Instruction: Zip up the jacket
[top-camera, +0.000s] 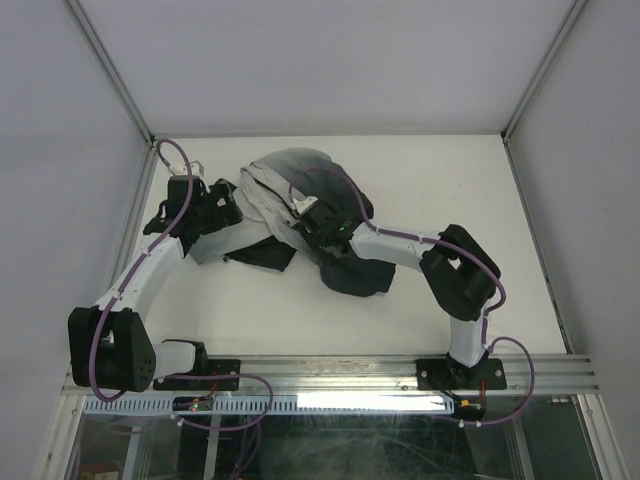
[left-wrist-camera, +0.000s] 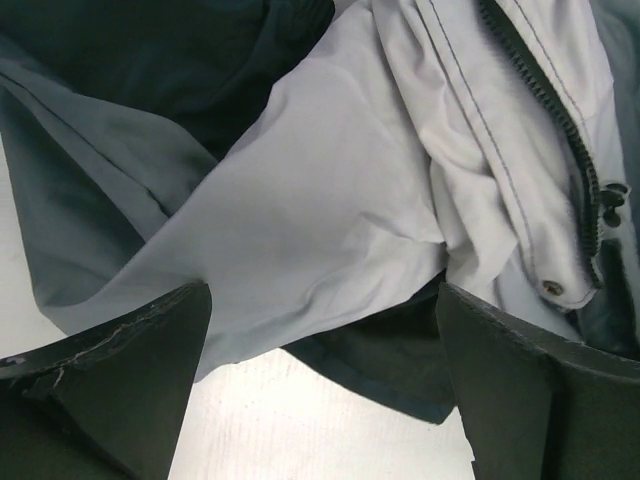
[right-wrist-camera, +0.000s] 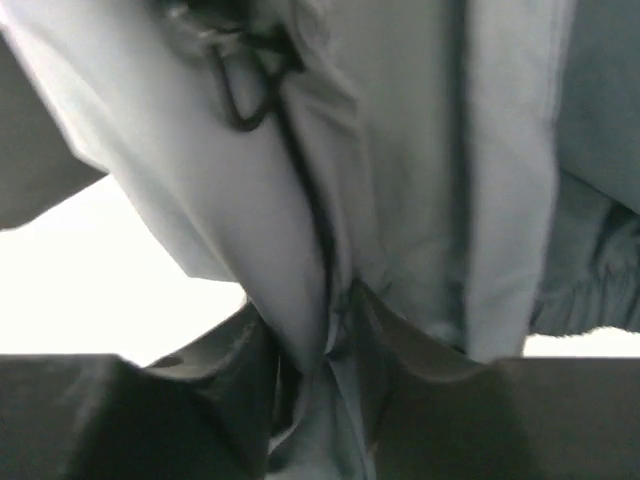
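1. The jacket (top-camera: 300, 215) lies bunched at the white bench's (top-camera: 450, 180) far side.
2. Left wrist view only: left gripper (left-wrist-camera: 322, 300), jaws wide, by the zipper teeth (left-wrist-camera: 560, 120).
3. Right wrist view only: right gripper (right-wrist-camera: 330, 345), jaws pinching jacket cloth.
4. Pale walls (top-camera: 300, 60) stand round the bench.

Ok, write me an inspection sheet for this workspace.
Surface: white table, no stains seen.
Job's things: jacket bunched in a heap at the far side; one row of zipper teeth showing.
Clutter: nothing seen.
Grippers: left gripper open over pale fabric; right gripper fingers pinch a fold of the jacket.
Cables: purple cables run along both arms and loop near the bases.
Surroundings: white walls; metal rail at the near edge.
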